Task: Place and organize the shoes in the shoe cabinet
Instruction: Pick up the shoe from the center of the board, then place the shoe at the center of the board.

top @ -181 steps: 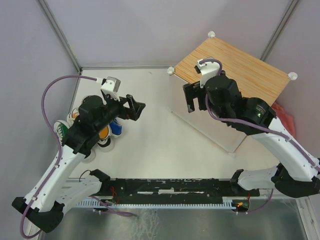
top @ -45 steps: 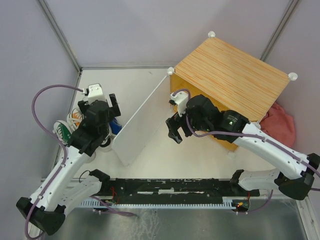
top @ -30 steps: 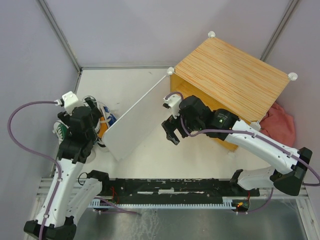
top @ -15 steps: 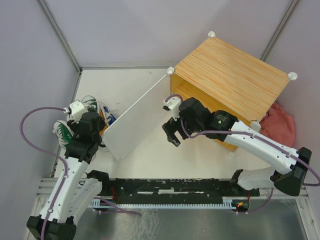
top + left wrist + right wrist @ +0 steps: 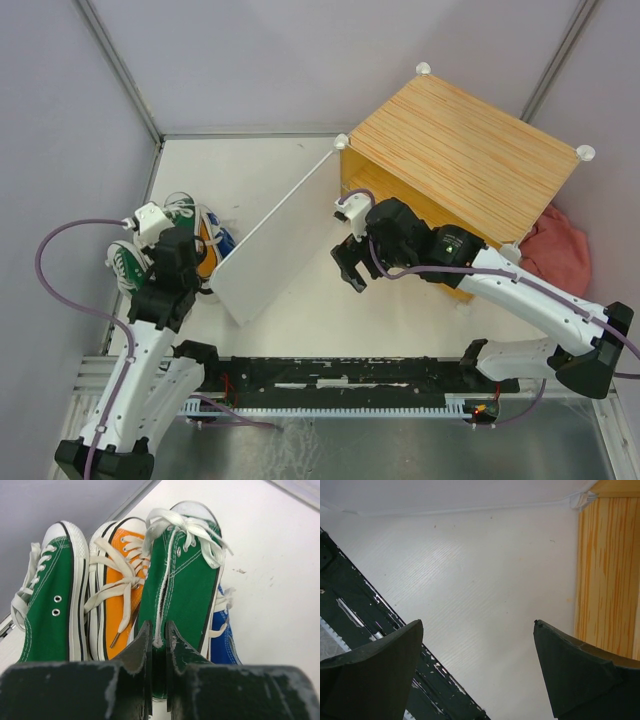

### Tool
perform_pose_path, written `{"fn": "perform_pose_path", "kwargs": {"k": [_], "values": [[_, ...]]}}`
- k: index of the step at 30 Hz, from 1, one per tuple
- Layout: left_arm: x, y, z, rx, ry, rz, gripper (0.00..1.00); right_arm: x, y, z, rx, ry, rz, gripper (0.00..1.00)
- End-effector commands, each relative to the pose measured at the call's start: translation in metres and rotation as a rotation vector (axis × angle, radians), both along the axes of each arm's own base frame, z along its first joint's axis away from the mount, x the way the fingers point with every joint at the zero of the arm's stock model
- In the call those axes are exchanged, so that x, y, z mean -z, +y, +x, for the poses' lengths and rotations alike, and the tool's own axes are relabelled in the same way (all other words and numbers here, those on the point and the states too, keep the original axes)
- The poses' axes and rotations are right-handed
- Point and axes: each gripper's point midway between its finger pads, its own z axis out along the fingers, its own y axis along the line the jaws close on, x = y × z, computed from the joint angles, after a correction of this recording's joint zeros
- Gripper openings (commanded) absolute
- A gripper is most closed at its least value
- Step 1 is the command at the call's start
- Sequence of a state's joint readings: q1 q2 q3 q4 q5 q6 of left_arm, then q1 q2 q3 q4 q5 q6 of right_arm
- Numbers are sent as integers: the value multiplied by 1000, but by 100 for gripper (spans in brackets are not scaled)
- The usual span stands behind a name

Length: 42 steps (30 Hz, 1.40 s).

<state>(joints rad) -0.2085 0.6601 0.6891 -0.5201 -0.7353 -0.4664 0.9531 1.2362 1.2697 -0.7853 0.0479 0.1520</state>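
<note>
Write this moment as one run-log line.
left gripper: shut on green shoe | right gripper: open, empty | shoe cabinet: door open

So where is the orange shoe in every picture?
Top external: the orange shoe is at the left, in the shoe pile, partly hidden by the left arm.
Left wrist: the orange shoe is left of the middle, between two green shoes.
Right wrist: not in it.
Landmark: the blue shoe, at the pile's right side in the two views that show the pile.
</note>
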Motion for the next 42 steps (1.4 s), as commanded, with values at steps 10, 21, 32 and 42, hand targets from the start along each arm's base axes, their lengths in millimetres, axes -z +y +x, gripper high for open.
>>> {"fn": "perform_pose_path", "kwargs": {"k": [10, 21, 32, 42], "values": [[-240, -13, -16, 148, -655, -52, 3, -17, 0, 15, 66, -57, 33, 99], [-349, -101, -26, 656, -885, -199, 3, -99, -35, 48, 225, -221, 67, 99], [-325, -176, -57, 1096, -810, -394, 3, -266, -151, 41, 633, -607, 315, 99], [-298, -202, -95, 1308, -747, -474, 3, -260, -156, 46, 690, -581, 256, 99]]}}
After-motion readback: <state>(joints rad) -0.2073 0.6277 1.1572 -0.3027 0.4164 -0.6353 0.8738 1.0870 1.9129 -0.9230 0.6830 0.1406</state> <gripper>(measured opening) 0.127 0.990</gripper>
